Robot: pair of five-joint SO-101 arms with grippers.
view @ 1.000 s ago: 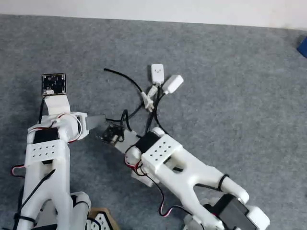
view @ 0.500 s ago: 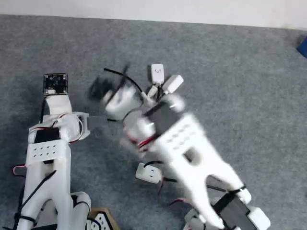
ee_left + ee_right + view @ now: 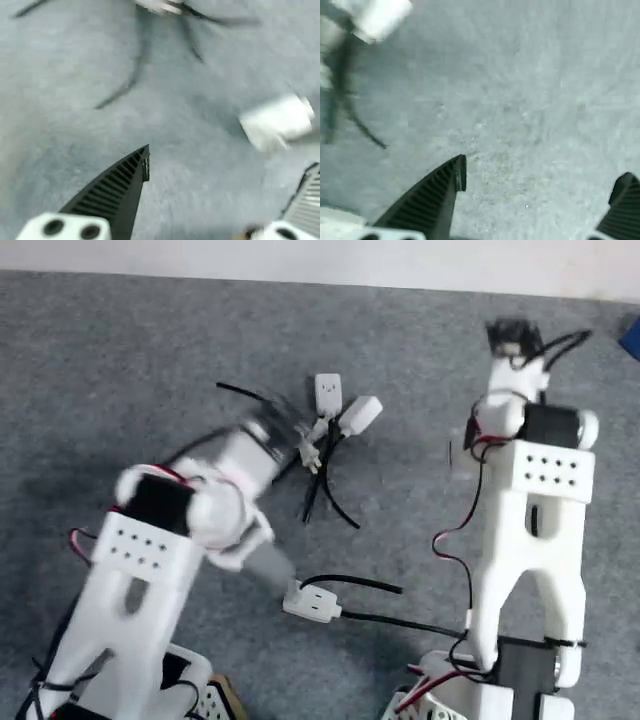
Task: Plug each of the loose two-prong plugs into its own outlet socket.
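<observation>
in the high view the left arm (image 3: pixel 150 540) leans from the lower left of the frame towards the middle, its blurred far end just beside a cluster of task parts on the grey table covering (image 3: pixel 120 340). the cluster sits upper centre: a first white outlet socket (image 3: pixel 328 390), a second white outlet socket (image 3: pixel 360 415) tilted just right of and below it, and a loose two-prong plug (image 3: pixel 308 448) lying beneath them among tangled black cords (image 3: pixel 325 490). a third outlet socket (image 3: pixel 310 605) lies apart at lower centre, a black cord running off to its right. the right arm (image 3: pixel 530 500) stands along the right side of the frame, its far end at the upper right, well apart from the cluster. in the left wrist view the left gripper (image 3: pixel 225 170) has its jaws spread wide over bare covering, holding nothing; a blurred white outlet block (image 3: pixel 277 122) lies right of centre, and i cannot tell which socket it is. in the right wrist view the right gripper (image 3: pixel 540 175) also has its jaws spread and empty, with a white block (image 3: pixel 380 17) and a dark cord (image 3: pixel 340 85) in the upper left.
</observation>
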